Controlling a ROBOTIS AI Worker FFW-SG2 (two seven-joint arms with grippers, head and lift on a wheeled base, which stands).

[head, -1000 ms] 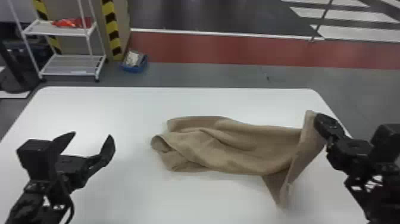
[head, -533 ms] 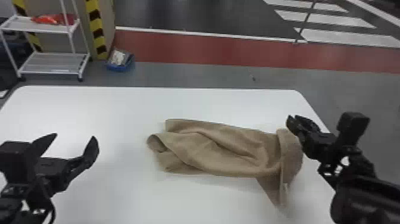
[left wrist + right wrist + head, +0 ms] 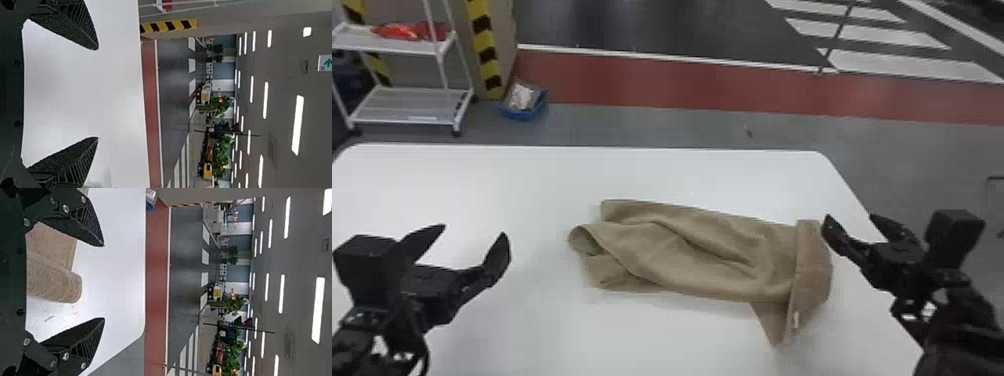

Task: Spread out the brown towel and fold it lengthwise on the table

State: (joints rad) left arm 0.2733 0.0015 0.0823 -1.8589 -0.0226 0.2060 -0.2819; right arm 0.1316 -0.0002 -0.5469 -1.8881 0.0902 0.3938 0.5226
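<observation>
The crumpled brown cloth towel [image 3: 682,250] lies on the smooth white counter [image 3: 532,330], its right end folded over. The black two-fingered right hand [image 3: 852,227] gapes wide beside that end; the black left hand [image 3: 474,240], also wide, hangs well apart.

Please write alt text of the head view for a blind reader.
A crumpled brown towel lies on a white table, its right end folded over, between the robot's open left gripper and open right gripper. Behind stands a white shelf rack.
</observation>
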